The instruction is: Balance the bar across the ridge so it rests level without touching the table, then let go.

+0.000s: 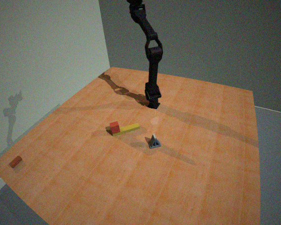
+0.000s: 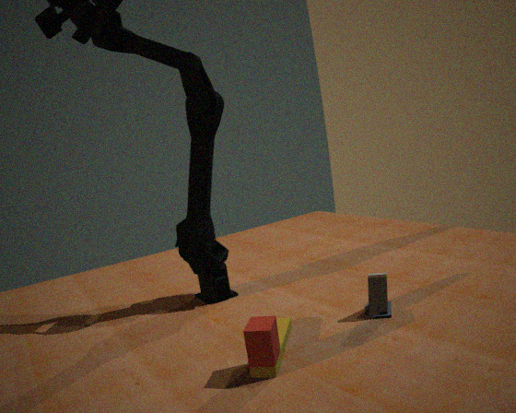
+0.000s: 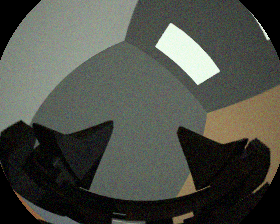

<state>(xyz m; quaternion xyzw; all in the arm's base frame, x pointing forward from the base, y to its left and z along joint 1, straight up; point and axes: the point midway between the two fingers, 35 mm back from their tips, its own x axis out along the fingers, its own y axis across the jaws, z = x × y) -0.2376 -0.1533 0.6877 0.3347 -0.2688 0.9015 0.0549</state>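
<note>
Because weighted at one end by the red block (image 2: 261,339), likely balances off-centre: best gripped on the yellow bar (image 1: 129,127) close beside that block. Rigid, matte, sharp-edged, lying flat on the table (image 1: 166,181). Beyond the bar, grey wedge-shaped ridge (image 1: 154,141), apart. Farther beyond, gripper (image 1: 153,104), fingers wide, holding nothing.

the orange wooden table top (image 1: 166,176) stood in a corner of the room. a pale green wall (image 1: 41,50) met a dark grey wall (image 1: 204,37). long soft shadows crossed the wood, and the floor (image 1: 274,150) was grey.
</note>
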